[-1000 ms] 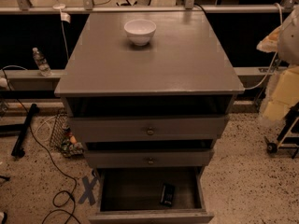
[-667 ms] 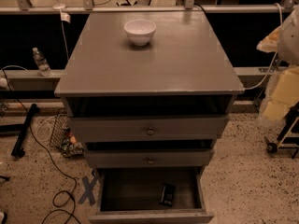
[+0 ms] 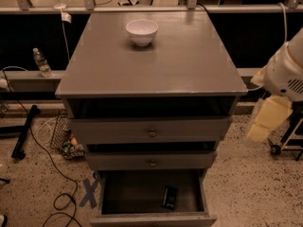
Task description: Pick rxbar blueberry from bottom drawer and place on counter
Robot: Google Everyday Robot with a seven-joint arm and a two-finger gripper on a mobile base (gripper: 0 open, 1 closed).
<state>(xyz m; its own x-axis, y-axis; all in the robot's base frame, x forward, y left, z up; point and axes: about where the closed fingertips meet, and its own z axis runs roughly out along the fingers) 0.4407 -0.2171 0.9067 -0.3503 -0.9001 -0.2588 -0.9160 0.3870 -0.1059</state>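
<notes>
We counted one white bowl [image 3: 142, 31] on the surface [image 3: 180, 65], three drawers, and one dark snack bar [image 3: 169, 197] lying flat in the open bottom drawer [image 3: 128, 193], right of its middle. Only the hand had moved since the earlier frame. The hand [image 3: 267, 122] hung beside the cabinet's right side, higher than the bar and well apart from it; it was open.

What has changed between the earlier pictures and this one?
Only the gripper has visibly moved. The gripper is at the picture's right, beside the counter. The rxbar blueberry lies in the open bottom drawer, and the white bowl stands on the counter.
</notes>
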